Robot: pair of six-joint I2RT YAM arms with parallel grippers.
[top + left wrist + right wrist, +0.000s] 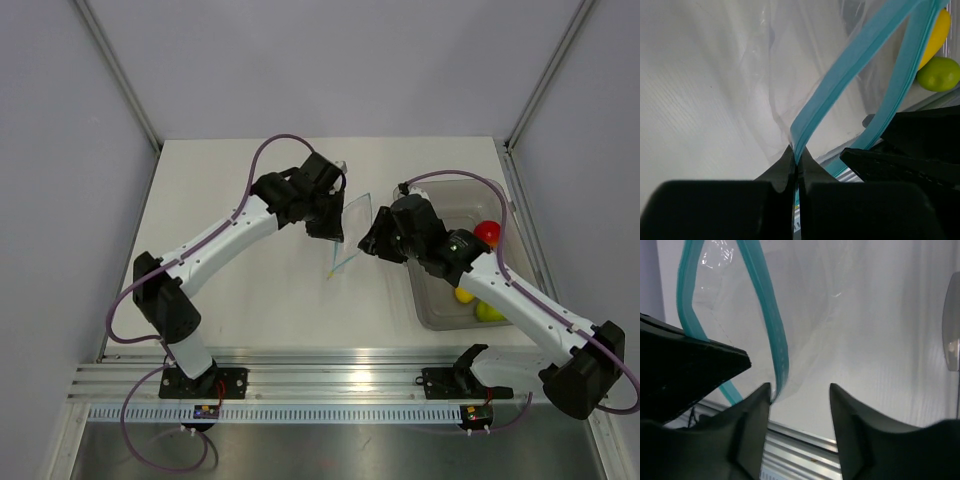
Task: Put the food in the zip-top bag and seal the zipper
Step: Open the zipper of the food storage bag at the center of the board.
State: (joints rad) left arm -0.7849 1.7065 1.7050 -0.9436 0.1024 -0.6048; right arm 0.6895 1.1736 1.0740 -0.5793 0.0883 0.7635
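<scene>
Centre of top view: zip-top bag [351, 236] held up between both arms. Red fruit [488, 232], yellow fruit [464, 296] and yellow-green fruit [489, 312] lie in grey bin [425, 312], right side of surface [250, 300].

Left wrist: left pincer [796, 162] clamped tight on blue zipper [840, 85].

Right wrist: right pincer [800, 387] parted, zipper against one finger.

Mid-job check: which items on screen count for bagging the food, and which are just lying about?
For the job: clear crinkly zip-top bag; its light-blue zipper strip, pinched in the left pincer; glossy red round toy fruit; yellow toy fruit; yellow-green toy fruit.
Lying about: grey translucent rectangular bin, only holding the fruits; aluminium rail at the near edge.
</scene>
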